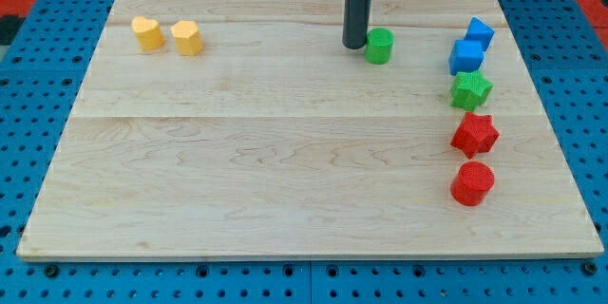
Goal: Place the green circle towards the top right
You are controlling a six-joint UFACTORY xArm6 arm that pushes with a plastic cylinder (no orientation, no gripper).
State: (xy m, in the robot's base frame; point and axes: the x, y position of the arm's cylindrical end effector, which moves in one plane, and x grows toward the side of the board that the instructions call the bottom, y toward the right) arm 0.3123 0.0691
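The green circle (380, 46) is a small green cylinder standing on the wooden board (285, 152), right of centre near the view's top. My tip (354, 46) is the lower end of the dark rod, right beside the green circle on its left, touching or nearly touching it. The board's top right corner lies further right, past the two blue blocks.
Down the view's right side stand a blue block (480, 32), a blue cube (466, 56), a green star (470, 89), a red star (474, 134) and a red cylinder (472, 183). A yellow heart-like block (146, 32) and a yellow hexagon (187, 37) sit at top left.
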